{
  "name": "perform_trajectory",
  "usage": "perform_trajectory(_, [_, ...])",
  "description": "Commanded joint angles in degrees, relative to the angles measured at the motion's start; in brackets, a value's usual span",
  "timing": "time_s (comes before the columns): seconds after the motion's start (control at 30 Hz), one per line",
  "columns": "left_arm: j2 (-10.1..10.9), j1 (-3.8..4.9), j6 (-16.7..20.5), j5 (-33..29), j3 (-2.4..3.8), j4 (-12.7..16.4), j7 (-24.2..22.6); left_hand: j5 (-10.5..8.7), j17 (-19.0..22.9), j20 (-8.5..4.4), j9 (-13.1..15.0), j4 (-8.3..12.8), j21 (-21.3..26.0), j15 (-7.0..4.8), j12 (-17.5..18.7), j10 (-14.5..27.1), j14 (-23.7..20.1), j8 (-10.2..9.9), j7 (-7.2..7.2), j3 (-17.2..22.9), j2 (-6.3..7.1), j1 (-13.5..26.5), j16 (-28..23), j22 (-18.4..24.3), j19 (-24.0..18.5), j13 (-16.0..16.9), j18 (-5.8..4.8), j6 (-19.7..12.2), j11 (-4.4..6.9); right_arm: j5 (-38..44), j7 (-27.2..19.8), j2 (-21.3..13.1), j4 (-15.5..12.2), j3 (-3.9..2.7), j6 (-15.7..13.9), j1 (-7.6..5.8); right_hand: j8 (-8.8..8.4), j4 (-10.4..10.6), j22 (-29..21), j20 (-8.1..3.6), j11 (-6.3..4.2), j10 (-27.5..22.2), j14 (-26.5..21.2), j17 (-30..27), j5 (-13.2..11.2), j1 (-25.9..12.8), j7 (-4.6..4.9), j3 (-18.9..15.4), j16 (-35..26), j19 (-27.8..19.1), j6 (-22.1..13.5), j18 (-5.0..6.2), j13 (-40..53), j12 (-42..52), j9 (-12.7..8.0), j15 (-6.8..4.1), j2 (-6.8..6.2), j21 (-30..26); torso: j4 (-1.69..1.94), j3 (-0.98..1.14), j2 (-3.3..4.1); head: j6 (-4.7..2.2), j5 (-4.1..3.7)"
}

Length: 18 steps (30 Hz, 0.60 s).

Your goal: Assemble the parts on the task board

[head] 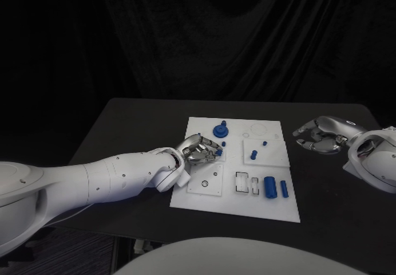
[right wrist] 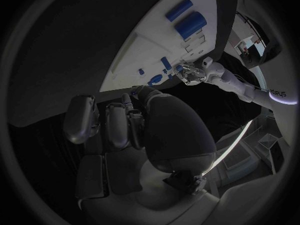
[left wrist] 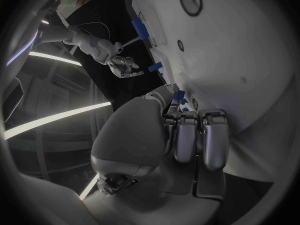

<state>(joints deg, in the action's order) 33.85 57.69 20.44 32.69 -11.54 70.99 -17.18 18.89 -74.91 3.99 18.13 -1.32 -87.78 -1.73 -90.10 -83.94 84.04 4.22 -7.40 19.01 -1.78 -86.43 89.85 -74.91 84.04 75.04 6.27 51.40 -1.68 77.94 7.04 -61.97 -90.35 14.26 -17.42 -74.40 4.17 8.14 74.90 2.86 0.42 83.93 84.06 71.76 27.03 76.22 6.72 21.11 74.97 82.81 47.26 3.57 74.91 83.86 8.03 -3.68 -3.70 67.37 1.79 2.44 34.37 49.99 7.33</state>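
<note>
On white task board (head: 206, 197) | left hand (head: 199, 150) fingers pinch small blue part (head: 218, 152) | right hand (head: 317, 136) curled, empty

The head camera looked down from above at the task board (head: 235, 172) and both hands. The left wrist camera sat close behind the left hand (left wrist: 187, 135), facing along its fingers over the board. The right wrist camera sat behind the right hand (right wrist: 115, 122), facing the board (right wrist: 156, 45). All three shared the board.
</note>
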Motion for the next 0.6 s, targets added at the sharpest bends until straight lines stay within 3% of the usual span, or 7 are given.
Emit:
perform_trajectory(0.03, [0.1,-0.72,-0.8,-0.1,-0.62,-0.6,5.9,-0.21,-15.1,0.68,0.0,0.1,-0.2,0.45,0.1,-6.1,6.0,0.1,-0.40,0.5,-0.38,0.2,0.1,-14.4,5.0,15.0,-5.75,0.3,-0.54,0.1,0.2,-0.1,-0.1,-0.03,0.3,0.18,-0.26,-0.1,8.7,0.02,0.12,-0.1,1.7,0.0,0.3,-0.3,-0.20,0.3,-0.3,-0.3,0.0,1.09,8.4,-0.2,-0.1,0.35,0.32,-0.4,-0.04,0.00,0.00,0.01,0.04])
perform_trajectory(0.6, [0.1,-0.78,1.2,2.4,-0.62,-0.2,9.4,0.36,-15.1,1.34,-0.8,1.5,-0.5,1.09,0.1,-6.1,6.0,0.1,-0.93,2.7,-0.01,1.0,0.1,-14.5,5.2,15.0,-5.82,-0.2,-1.30,0.1,0.0,-0.1,-0.3,-0.04,0.0,0.24,-0.46,-0.4,8.7,-0.02,0.03,-0.1,1.7,0.1,0.3,-0.2,-0.32,0.5,-0.3,-0.3,-0.6,1.09,8.3,-0.2,-0.3,0.28,0.29,-0.4,0.01,-0.03,0.00,0.01,-0.05])
